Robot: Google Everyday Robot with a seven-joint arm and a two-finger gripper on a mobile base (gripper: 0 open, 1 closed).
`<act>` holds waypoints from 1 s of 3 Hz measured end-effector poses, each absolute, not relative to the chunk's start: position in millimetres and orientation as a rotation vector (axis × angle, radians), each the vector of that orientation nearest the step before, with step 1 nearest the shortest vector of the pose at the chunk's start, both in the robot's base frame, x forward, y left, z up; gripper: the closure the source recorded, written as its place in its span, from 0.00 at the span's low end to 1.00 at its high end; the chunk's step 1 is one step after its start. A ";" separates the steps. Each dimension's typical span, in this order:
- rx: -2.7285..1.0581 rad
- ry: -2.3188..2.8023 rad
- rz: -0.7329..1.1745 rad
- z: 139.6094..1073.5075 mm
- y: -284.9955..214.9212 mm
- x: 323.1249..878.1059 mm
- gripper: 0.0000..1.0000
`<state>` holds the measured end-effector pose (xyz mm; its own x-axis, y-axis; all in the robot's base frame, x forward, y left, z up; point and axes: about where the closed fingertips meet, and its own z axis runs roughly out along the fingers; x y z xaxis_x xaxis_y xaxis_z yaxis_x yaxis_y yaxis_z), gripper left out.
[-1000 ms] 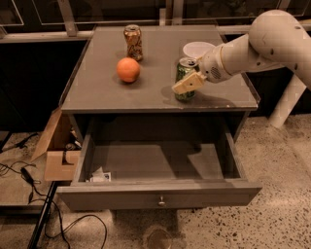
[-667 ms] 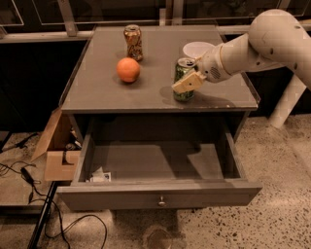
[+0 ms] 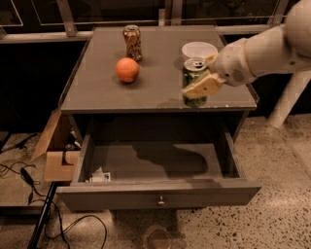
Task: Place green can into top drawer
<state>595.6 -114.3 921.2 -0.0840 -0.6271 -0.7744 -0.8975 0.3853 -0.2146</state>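
Grey cabinet [image 3: 97,90] on speckled floor [image 3: 284,214], dark windows [image 3: 114,12] behind

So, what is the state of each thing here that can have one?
gripper: shut on the green can, at the front right of the cabinet top.
green can: upright, gripped, not yet in the drawer.
top drawer: pulled open.
brown-gold can: upright, untouched.
white bowl: upright, looks empty.

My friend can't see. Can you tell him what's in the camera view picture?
A robot's gripper is closed on a green can near the front right of a cabinet top, with the top drawer open below. An orange, a brown can and a white bowl sit farther back.
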 end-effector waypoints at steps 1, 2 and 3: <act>-1.346 1.803 0.417 937.8 -125.6 534.8 1.00; -1.334 1.811 0.409 939.4 -132.1 529.7 1.00; -1.345 1.829 0.450 904.2 -126.9 528.7 1.00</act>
<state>528.7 -126.9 904.2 -0.1108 -0.6272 -0.7710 -0.9133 0.3702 -0.1699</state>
